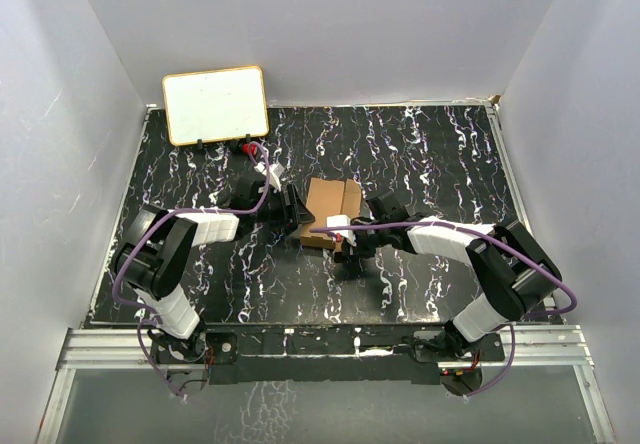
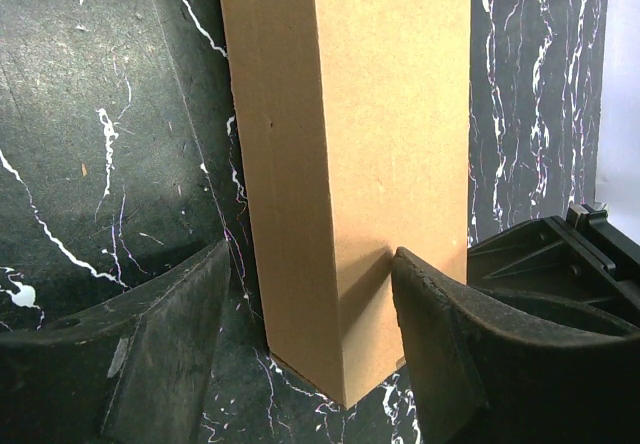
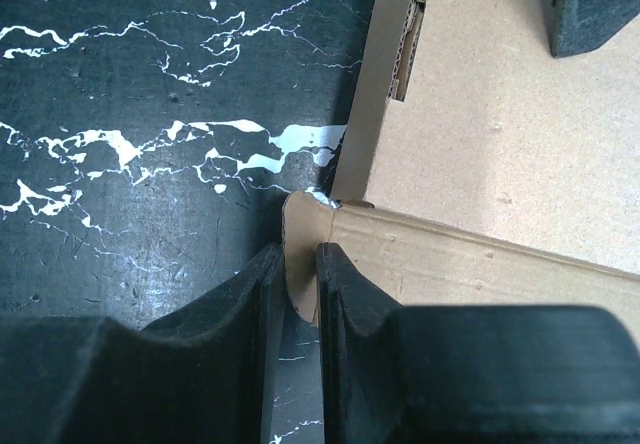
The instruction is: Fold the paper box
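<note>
Sitting near the middle of the tabletop [image 1: 430, 164] is the paper box [image 1: 333, 204]. Left end effector [image 2: 312, 257] straddles its end, released. Right end effector [image 3: 298, 264] is slightly open around a corner flap [image 3: 297, 219].

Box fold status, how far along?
Done: the paper box is already up as a walled carton, not a flat sheet. In hand: left end effector straddles it, open; right end effector is slightly open around a corner tab. Left: that tab looks untucked, so closing remains.
</note>
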Available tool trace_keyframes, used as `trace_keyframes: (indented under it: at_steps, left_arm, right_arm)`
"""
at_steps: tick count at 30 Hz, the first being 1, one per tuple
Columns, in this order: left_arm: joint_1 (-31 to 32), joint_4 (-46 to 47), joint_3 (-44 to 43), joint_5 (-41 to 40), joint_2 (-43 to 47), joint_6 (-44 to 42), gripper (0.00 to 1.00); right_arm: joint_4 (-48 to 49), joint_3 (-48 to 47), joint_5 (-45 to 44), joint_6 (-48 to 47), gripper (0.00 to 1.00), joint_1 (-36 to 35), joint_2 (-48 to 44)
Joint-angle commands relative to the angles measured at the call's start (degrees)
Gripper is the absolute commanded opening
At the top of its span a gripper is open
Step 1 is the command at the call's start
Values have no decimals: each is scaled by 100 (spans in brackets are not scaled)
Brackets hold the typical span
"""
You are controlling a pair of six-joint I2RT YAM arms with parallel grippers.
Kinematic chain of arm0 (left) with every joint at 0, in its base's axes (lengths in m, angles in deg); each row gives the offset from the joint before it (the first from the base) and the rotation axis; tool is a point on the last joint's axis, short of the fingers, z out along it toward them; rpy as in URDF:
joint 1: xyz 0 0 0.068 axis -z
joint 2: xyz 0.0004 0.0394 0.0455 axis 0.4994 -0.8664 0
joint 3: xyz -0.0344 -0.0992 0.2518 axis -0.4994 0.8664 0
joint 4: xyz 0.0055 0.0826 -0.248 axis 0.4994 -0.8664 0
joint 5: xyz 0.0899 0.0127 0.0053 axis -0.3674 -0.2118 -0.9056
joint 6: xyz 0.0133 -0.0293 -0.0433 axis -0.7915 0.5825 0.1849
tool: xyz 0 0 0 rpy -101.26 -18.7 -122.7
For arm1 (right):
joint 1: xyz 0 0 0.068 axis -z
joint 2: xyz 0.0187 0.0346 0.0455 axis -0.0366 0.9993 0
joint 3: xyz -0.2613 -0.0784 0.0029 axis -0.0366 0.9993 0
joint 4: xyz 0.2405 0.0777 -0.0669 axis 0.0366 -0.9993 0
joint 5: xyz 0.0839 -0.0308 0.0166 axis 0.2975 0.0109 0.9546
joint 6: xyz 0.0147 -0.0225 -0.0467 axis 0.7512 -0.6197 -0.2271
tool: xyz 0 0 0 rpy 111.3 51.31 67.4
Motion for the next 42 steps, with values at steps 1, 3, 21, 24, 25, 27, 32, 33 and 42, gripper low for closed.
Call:
trace_keyframes:
  at_steps: [1,3,21,24,25,27,32,33,42]
  left_arm:
    - [26,-142,-131,5,-74,-73,63]
    - [27,-140,-133,4,-79,-71,63]
    - [26,-158,-168,28,-103,-63,63]
    - [26,-141,-163,43,-109,-46,63]
    - [26,-133,-160,49,-103,-40,63]
    - [21,-115,-156,63,-106,-30,63]
    - [26,-113,-146,71,-103,-13,62]
    - [26,-114,-151,76,-97,-13,62]
    - [26,-122,-116,66,-53,-13,62]
  right_arm:
    - [314,-165,331,80,24,16,-158]
    - [316,-156,350,84,24,14,-159]
    - [278,-147,501,43,25,16,-178]
    - [244,-139,560,0,26,2,-185]
    - [230,-139,555,-17,26,-3,-187]
    - [229,-139,573,-26,26,-14,-185]
    - [245,-139,554,-13,23,-16,-207]
    - [246,-146,557,-2,22,-13,-212]
    - [198,-172,329,59,13,15,-214]
